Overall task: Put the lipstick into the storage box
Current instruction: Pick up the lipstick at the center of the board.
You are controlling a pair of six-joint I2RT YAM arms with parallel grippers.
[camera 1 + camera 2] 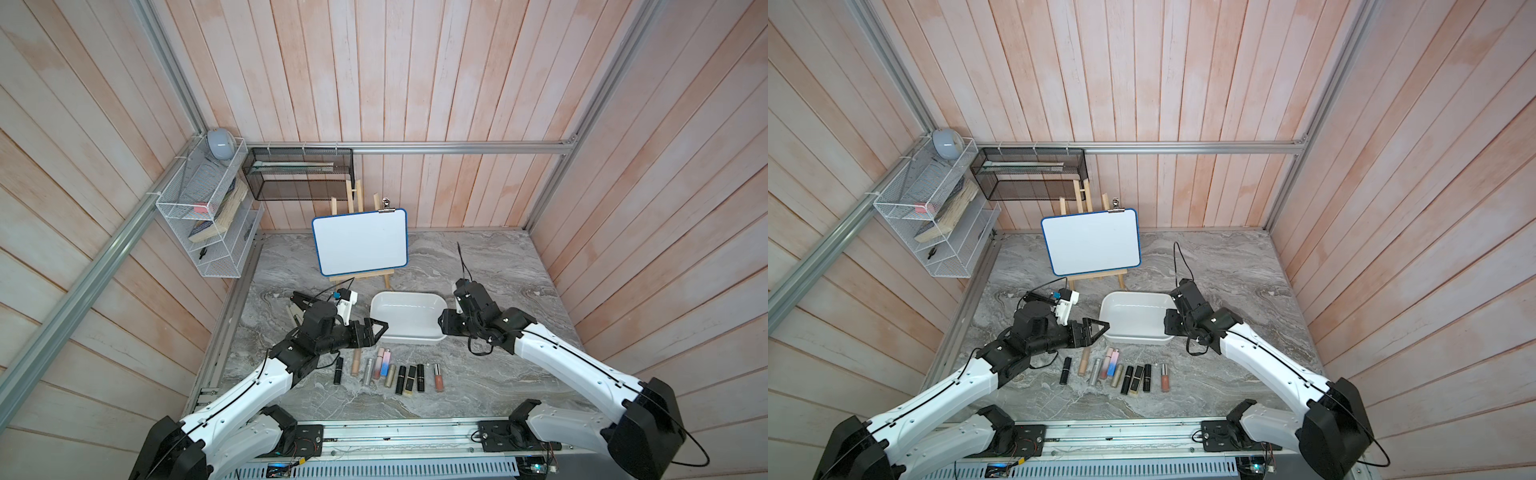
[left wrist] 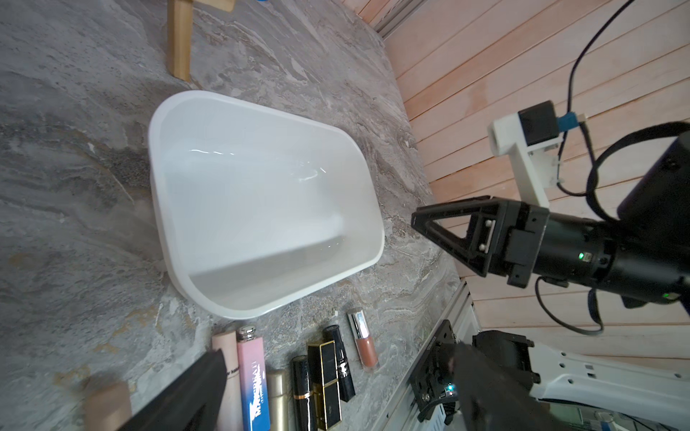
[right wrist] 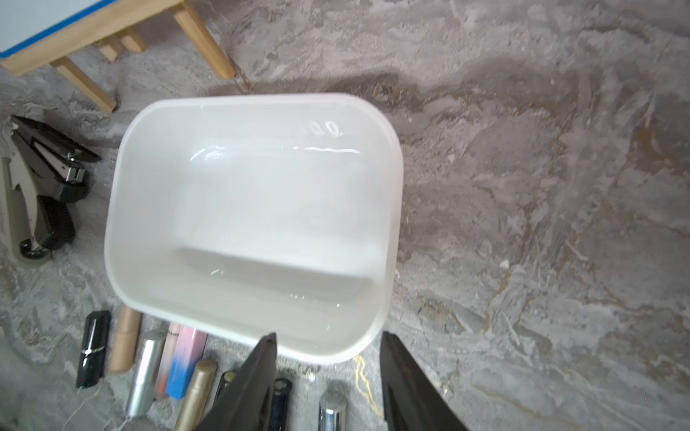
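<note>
Lipsticks [image 1: 390, 374] at the box's [image 1: 415, 337] 6 o'clock look light, stiff, slick; I'd pinch one mid-barrel. Left gripper [image 1: 382, 328] gapes wide, right gripper [image 3: 329, 336] half-parted, both empty.

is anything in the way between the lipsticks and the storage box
Nothing visible does. The lipsticks lie in a row on the table right in front of the storage box, which is open and empty.
</note>
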